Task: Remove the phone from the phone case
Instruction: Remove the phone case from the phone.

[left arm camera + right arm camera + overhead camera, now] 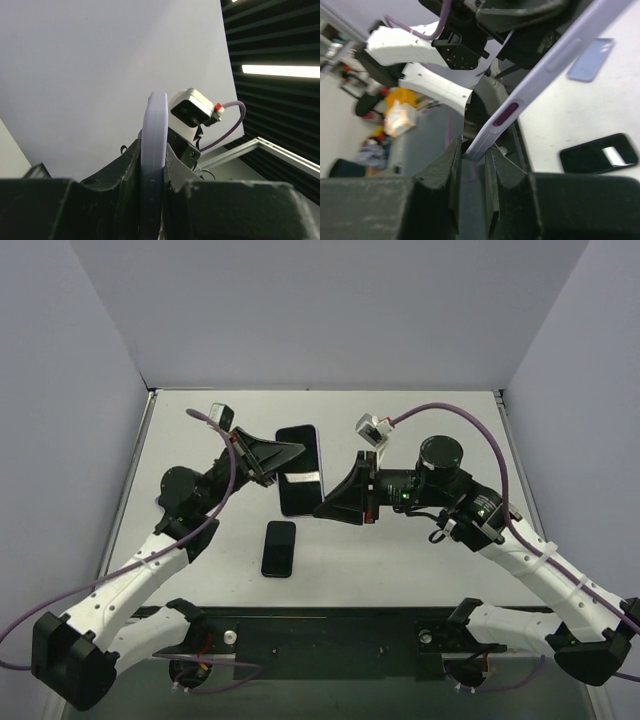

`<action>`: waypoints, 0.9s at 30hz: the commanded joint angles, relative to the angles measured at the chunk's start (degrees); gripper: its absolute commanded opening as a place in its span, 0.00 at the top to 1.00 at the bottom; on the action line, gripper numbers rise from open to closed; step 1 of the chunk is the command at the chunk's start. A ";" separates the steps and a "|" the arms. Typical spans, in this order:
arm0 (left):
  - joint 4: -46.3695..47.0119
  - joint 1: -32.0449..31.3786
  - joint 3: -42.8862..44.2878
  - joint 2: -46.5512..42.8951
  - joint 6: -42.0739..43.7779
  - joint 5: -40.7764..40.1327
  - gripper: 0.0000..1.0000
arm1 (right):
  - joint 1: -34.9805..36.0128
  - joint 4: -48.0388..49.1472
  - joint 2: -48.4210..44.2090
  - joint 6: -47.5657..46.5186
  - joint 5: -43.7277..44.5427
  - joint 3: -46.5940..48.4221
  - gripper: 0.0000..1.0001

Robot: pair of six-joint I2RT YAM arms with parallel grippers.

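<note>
lavender phone case (300, 468) aloft mid-table, edge-on; left gripper (152, 167) and right gripper (472, 150) each clamped on opposite rims | light, slick, rim likely flexy; peel at a corner | phone inside? yes; black phone (279, 548) lies on table (420, 560)

Text overall: none legible in any view.
Case (300, 472): lilac edge, plain side buttons; no print or logo can be read.
Phone (279, 548): flat on the surface (380, 562), screen dark, only glare; no characters.
Arm (420, 55): white shell, no lettering made out.
Wrist camera (192, 107): red spot at one corner; any marking is too small to tell.
</note>
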 commanded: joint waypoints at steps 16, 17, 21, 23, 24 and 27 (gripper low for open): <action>14.99 3.05 1.15 5.48 -26.02 10.39 1.00 | 12.53 -22.41 10.49 -50.29 52.59 12.28 1.00; 14.99 2.96 1.06 5.48 -26.02 10.22 1.00 | 12.53 -21.35 10.49 -49.33 54.30 11.76 1.00; 18.49 3.05 0.27 5.66 -26.20 7.94 1.00 | 12.36 -16.05 8.91 -37.86 64.86 9.55 1.00; 17.20 3.92 -0.35 5.40 -23.49 5.66 1.00 | 11.83 -21.06 8.03 -30.49 61.01 10.61 0.82; 15.36 4.28 -0.35 4.79 -18.95 4.86 1.00 | 11.22 -24.64 6.99 -23.90 54.90 10.52 0.68; 4.04 6.38 -0.44 1.72 -9.44 0.30 1.00 | 7.01 -26.43 3.38 -11.56 36.62 5.88 0.49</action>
